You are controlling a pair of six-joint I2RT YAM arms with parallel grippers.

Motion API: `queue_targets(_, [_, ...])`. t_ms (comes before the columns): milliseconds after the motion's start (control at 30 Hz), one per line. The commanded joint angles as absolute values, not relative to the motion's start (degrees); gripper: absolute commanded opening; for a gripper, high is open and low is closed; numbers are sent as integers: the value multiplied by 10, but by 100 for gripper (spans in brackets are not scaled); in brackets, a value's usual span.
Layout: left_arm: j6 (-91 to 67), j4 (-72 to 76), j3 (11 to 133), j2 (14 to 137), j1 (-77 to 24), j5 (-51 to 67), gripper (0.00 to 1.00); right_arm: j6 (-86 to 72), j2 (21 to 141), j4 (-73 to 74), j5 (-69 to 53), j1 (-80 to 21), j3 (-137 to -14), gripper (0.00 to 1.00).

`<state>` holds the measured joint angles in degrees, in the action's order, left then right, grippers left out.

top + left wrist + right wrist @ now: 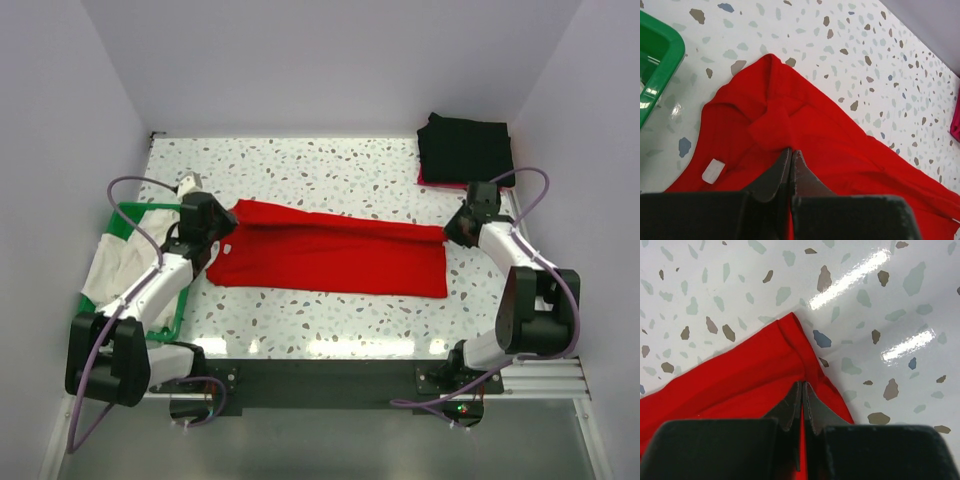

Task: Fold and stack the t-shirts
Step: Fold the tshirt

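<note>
A bright red t-shirt lies stretched left to right across the middle of the table, its far edge folded over. My left gripper is shut on the shirt's left end near the collar. In the left wrist view its tips pinch a bunched ridge of red cloth beside a white label. My right gripper is shut on the right end. In the right wrist view those tips clamp the hem at the corner of the red cloth. Black folded t-shirts sit stacked at the back right. A white t-shirt hangs over the basket.
A green plastic basket stands at the left edge of the table beside the left arm, and its rim shows in the left wrist view. Purple walls close in the table on three sides. A strip of red cloth shows under the black stack.
</note>
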<state>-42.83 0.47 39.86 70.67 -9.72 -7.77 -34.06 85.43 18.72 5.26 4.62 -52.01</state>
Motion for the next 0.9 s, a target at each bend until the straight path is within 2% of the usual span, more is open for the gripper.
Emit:
queue_targets(0, [-444,20,368,684,-91,-85,0,-352,829,177,62,51,-508,0])
queue_targets(167, [-449,36,335,675,-91,-76,0,-353,825,164,47,54,-492,6])
queue_targets(233, [-451,47,319,670,-91,-69,0,-354,818,163,38,57,-485,16])
queue_targets(267, [-452,53,309,663,-91,-62,0,-354,817,165,28,60,-484,27])
queue_targets(300, [-456,57,303,658,-91,-60,12,-355,808,166,22,61,-482,32])
queue_targets(367, [-461,73,281,636,-91,-46,22,-357,795,163,1,62,-471,40])
queue_targets(400, [-463,79,275,628,-91,-46,27,-357,779,158,2,61,-465,42])
queue_targets(500, [-465,70,271,606,-91,-53,34,-354,757,154,-10,61,-451,45])
queue_targets(700, [-474,64,274,599,-91,-64,34,-352,744,147,-47,35,-455,47])
queue_targets(867, [-474,64,314,669,-99,-73,34,-345,775,149,-4,-66,-496,47])
